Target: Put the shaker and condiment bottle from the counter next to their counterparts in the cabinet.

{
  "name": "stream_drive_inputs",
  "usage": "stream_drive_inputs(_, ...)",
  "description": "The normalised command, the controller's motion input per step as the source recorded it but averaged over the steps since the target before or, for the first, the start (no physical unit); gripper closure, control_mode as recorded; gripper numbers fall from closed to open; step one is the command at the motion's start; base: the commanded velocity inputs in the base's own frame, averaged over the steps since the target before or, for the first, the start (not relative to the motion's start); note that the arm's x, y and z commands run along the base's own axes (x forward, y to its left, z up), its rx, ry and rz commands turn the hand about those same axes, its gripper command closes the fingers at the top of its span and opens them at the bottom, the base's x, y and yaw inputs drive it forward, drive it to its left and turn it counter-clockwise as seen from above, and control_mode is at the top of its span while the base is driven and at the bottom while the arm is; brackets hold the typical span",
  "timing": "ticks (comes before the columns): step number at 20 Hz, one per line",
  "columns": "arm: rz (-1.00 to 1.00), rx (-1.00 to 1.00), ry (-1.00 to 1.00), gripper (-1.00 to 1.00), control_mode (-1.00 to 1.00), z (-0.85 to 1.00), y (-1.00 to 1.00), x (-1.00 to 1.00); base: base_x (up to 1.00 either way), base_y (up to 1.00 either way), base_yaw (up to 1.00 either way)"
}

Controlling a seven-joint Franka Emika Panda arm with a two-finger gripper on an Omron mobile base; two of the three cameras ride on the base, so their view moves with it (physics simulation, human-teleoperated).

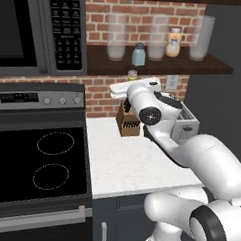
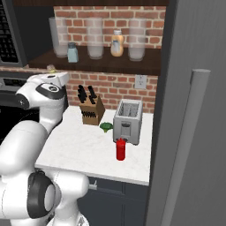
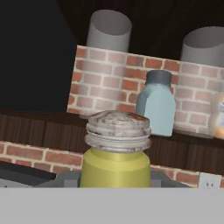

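My gripper [image 1: 132, 79] is shut on the yellow-green shaker [image 1: 132, 74], held upright just below the front edge of the dark wooden cabinet shelf [image 1: 160, 67]. In the hand view the shaker [image 3: 116, 153] fills the lower middle, with the pale blue shaker [image 3: 156, 105] on the shelf beyond it, up and to the right. The orange-cream bottle [image 1: 173, 42] stands further right on the shelf. The red condiment bottle [image 2: 120, 149] stands on the marble counter [image 2: 79, 148] in front of the toaster.
Several tall frosted glasses [image 1: 116, 39] share the shelf. A knife block [image 2: 92, 110], a toaster [image 2: 128, 120] and a small green vegetable [image 2: 106, 127] sit on the counter. The microwave [image 1: 42, 28] and stove [image 1: 35, 163] lie left, a tall grey panel [image 2: 194, 110] right.
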Motion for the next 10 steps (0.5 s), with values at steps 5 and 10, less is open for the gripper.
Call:
stream_drive_inputs(5, 0.00, 0.00, 0.00, 1.00, -1.00, 0.20, 0.00, 0.00, 0.00, 0.00, 0.00)
stream_drive_inputs(10, 0.00, 0.00, 0.00, 1.00, -1.00, 0.17, 0.00, 0.00, 0.00, 0.00, 0.00)
